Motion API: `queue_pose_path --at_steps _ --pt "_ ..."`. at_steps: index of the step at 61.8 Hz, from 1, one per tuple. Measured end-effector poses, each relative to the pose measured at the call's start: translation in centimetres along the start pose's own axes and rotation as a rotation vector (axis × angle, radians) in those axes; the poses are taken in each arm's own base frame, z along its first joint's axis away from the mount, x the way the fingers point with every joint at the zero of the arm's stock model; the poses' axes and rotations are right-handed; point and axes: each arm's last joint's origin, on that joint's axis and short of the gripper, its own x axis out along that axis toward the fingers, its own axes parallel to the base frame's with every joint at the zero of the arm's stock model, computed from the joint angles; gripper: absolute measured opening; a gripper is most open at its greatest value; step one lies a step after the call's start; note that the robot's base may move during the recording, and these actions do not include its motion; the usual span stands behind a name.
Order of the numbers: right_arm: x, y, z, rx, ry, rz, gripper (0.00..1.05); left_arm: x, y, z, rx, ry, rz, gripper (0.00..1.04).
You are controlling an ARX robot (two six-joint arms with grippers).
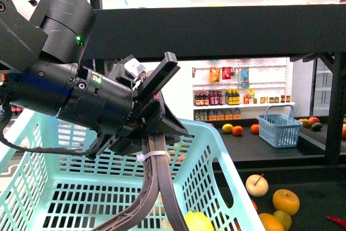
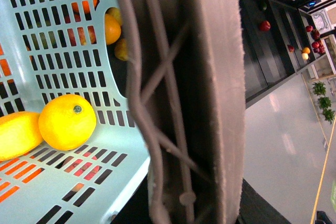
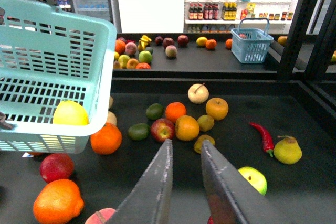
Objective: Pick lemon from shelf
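Two bright yellow lemons (image 2: 67,121) lie side by side on the floor of a light teal basket (image 2: 63,177). One lemon (image 1: 199,221) shows low in the front view and again through the basket wall as the lemon (image 3: 71,113). My left gripper (image 1: 157,117) is shut on the grey basket handle (image 1: 157,177) and holds the basket off the shelf (image 1: 227,31). My right gripper (image 3: 186,144) is open and empty, above the black shelf deck (image 3: 304,192) among loose fruit.
On the deck lie oranges (image 3: 187,127), an apple (image 3: 162,129), a cream round fruit with a stem (image 3: 198,93), a red chili (image 3: 262,136), a pear (image 3: 287,150) and a green apple (image 3: 253,179). A small blue basket (image 3: 252,44) stands on the far deck. A black post (image 3: 294,30) rises at the right.
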Motion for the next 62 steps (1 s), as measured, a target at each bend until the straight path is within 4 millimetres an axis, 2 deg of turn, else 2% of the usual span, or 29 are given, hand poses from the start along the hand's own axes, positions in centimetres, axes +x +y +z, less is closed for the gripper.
queue_pose_path --at_steps 7,25,34,44,57,62 --pt "0.0 0.0 0.0 0.0 0.0 0.0 0.54 0.0 0.0 0.0 0.0 0.0 0.0 0.14" --pt "0.0 0.0 0.0 0.0 0.0 0.0 1.03 0.0 0.0 0.0 0.0 0.0 0.0 0.14" --pt "0.0 0.0 0.0 0.0 0.0 0.0 1.02 0.0 0.0 0.1 -0.003 -0.014 0.007 0.14" --pt "0.0 0.0 0.0 0.0 0.0 0.0 1.02 -0.1 0.9 1.3 -0.098 -0.255 0.091 0.14" --pt "0.0 0.0 0.0 0.0 -0.001 0.001 1.02 -3.5 4.3 3.9 -0.326 -0.558 0.26 0.14" --pt "0.0 0.0 0.0 0.0 -0.001 0.0 1.02 -5.6 6.3 4.9 -0.431 -0.703 0.34 0.14"
